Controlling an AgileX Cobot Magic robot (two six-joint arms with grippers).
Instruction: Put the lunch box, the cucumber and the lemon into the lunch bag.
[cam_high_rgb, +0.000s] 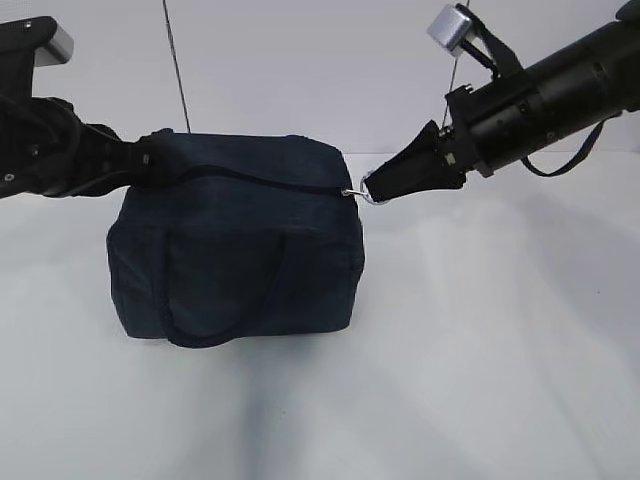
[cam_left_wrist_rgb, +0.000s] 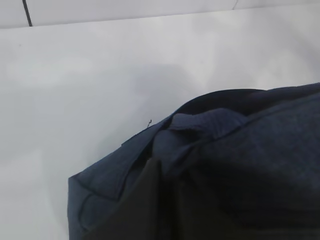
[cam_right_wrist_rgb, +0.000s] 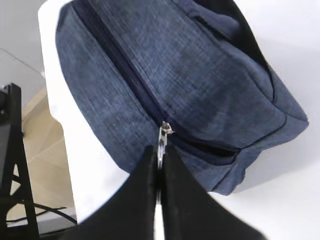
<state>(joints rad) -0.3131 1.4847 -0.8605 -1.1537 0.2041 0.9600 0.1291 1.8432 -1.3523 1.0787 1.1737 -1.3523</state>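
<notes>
The dark navy lunch bag (cam_high_rgb: 235, 245) hangs just above the white table, its zipper running along the top. My right gripper (cam_high_rgb: 378, 187) is shut on the metal ring pull (cam_high_rgb: 372, 192) at the bag's right end; the right wrist view shows the ring pull (cam_right_wrist_rgb: 161, 141) pinched between the black fingers (cam_right_wrist_rgb: 142, 192), over the lunch bag (cam_right_wrist_rgb: 175, 75). My left gripper (cam_high_rgb: 150, 158) is shut on the fabric at the bag's top left corner; the left wrist view shows the bunched fabric of the lunch bag (cam_left_wrist_rgb: 200, 135) at the dark fingers (cam_left_wrist_rgb: 145, 200). The lunch box, the cucumber and the lemon are out of view.
A white table (cam_high_rgb: 480, 350) spreads round the bag. A thin dark cable (cam_high_rgb: 177, 65) runs up behind the bag. In the right wrist view a black stand (cam_right_wrist_rgb: 15, 165) and a wooden floor lie beyond the table's edge.
</notes>
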